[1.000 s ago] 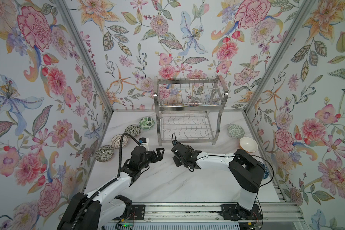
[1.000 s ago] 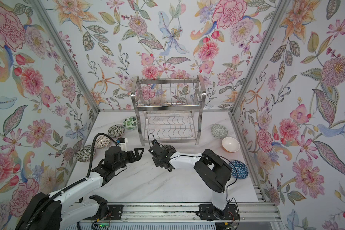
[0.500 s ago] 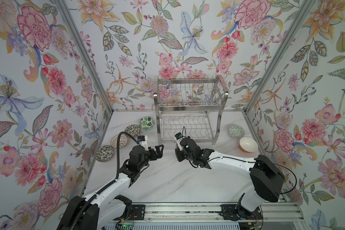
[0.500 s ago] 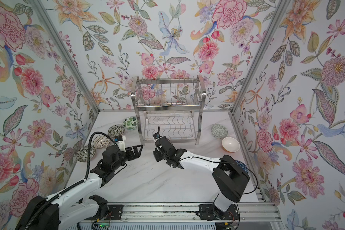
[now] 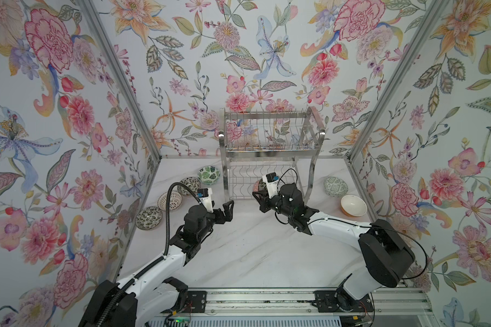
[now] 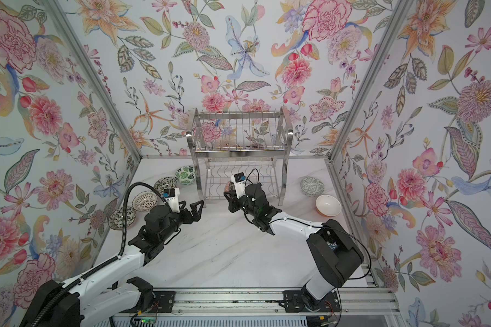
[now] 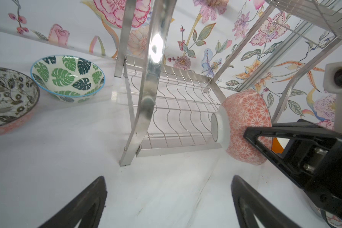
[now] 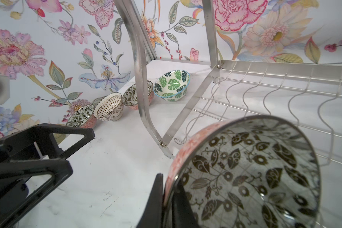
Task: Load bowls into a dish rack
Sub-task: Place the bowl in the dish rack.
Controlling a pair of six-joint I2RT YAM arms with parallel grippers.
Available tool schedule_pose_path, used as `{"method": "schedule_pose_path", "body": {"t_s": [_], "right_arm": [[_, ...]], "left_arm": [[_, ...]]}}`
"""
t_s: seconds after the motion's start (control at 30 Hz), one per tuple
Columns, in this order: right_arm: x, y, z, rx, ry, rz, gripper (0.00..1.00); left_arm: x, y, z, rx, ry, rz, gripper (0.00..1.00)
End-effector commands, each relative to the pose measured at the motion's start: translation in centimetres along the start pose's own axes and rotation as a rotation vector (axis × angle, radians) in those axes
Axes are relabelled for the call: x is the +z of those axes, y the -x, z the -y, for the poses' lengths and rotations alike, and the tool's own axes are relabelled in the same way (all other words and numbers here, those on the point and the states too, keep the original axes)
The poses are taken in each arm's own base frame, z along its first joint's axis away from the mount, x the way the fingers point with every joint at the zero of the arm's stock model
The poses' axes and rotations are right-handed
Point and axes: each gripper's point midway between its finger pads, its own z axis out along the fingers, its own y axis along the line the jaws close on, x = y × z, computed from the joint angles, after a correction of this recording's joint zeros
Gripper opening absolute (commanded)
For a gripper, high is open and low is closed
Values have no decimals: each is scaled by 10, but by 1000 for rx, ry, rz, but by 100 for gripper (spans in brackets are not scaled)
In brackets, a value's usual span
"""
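so the bowl (image 5: 259, 185) the right gripper (image 5: 258, 194) is clamped on is mostly tucked behind that gripper and its camera (image 5: 271, 181) in both top views, only a sliver peeks out. right wrist view chops off the bowl and the fingers (image 8: 155, 199) pinching its rim at the frame edge. left wrist view cuts off the fingers (image 7: 83, 205) of the left gripper (image 7: 168, 177), a dark floral bowl (image 7: 8, 98) and the top shelf of the rack (image 7: 152, 79) at its edges too

Marble table (image 5: 253, 254) carries the dish rack (image 5: 270, 154) and 7 bowls (image 5: 209, 175).
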Motion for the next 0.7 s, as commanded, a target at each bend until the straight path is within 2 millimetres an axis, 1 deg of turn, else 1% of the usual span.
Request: {"method": "schedule_pose_path", "body": {"t_s": [0.0, 0.1, 0.17, 0.2, 0.4, 0.67], "right_arm": [[5, 29, -14, -10, 123, 127, 0], [11, 34, -10, 16, 164, 150, 0], [15, 34, -16, 32, 219, 170, 0], [15, 40, -2, 44, 214, 190, 0], [27, 45, 10, 110, 291, 233, 0], [54, 48, 19, 144, 360, 231, 0]], "left_arm": [[-2, 30, 4, 78, 25, 99, 99], [0, 34, 7, 131, 33, 113, 99], [1, 37, 9, 181, 41, 117, 99], [2, 38, 10, 202, 46, 118, 99], [6, 42, 16, 302, 76, 137, 99], [14, 44, 26, 375, 86, 126, 99]]}}
